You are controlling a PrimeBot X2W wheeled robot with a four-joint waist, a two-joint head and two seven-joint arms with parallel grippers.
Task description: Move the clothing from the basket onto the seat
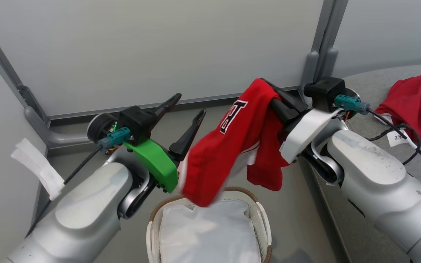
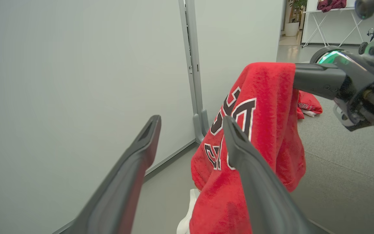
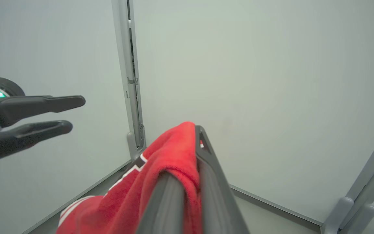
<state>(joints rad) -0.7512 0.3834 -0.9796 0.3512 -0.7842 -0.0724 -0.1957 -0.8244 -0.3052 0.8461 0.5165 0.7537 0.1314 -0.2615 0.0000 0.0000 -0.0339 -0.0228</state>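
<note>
Our right gripper is clamped tight on the red jersey. The fabric is draped over the left finger and pinched in the narrow slot between the two fingers, as the right wrist view shows. The jersey hangs in the air with its black-and-white block lettering facing our left side. Its lower end dangles over the far rim of the basket; we cannot tell whether it touches the rim. Inside the basket lies a white sheet. Our left gripper stands just beside the jersey with its jaws spread wide and nothing between them; from the left wrist view one finger overlaps the cloth, but no grip shows. A second red garment lies crumpled on the grey seat to our right, well apart from the basket.
</note>
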